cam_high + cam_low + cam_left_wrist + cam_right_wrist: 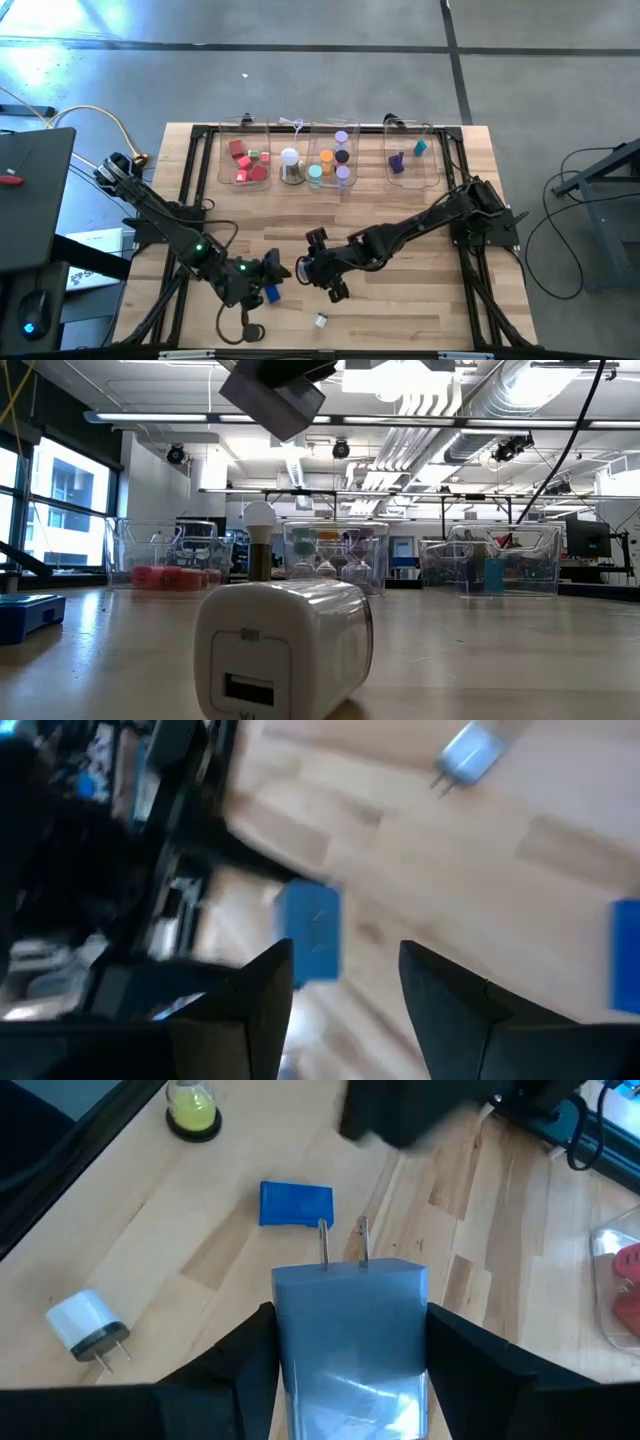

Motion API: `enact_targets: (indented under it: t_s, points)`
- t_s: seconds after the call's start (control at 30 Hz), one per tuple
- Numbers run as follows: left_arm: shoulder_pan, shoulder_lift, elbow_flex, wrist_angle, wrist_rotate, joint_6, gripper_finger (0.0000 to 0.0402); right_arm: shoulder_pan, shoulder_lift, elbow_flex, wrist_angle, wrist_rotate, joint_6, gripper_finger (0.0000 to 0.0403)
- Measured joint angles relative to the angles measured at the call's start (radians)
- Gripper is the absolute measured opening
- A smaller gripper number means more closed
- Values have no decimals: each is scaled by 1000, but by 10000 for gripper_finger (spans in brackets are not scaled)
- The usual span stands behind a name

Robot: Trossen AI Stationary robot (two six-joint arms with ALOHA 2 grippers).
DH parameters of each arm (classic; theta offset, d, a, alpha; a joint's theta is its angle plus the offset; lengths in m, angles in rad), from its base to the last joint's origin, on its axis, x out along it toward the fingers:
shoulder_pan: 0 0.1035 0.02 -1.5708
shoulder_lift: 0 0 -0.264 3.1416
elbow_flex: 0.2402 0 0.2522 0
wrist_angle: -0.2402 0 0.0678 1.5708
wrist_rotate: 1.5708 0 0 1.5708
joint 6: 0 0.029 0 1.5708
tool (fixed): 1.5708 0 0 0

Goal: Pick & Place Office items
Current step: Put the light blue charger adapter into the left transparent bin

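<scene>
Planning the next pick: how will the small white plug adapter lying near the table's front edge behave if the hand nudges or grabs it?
The white plug adapter looks rigid, probably hard plastic, so it should not flex. Its rounded body lies on its side, so a nudge may roll or spin it. The two prongs stick out and could snag a finger.

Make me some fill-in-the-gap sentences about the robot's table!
The right gripper holds a plug with ___ prongs.
The block on the table is ___.
The loose plug lying on the table is ___.
The left gripper is ___, holding nothing.
Missing words: two, blue, white, open.
</scene>
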State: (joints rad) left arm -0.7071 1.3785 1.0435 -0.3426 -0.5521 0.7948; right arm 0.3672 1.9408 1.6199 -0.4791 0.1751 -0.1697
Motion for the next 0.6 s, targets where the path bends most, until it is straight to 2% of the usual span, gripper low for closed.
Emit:
enact_targets:
  t_s: [0.17,0.47,0.6]
  points:
    - [0,37,0,34,-101,2,174,-6,0,0,-2,-3,-9,206]
    - [1,93,0,44,-113,51,174,-10,0,0,1,-3,-19,206]
    - [1,103,0,76,-187,60,180,-18,0,0,-1,-21,-20,204]
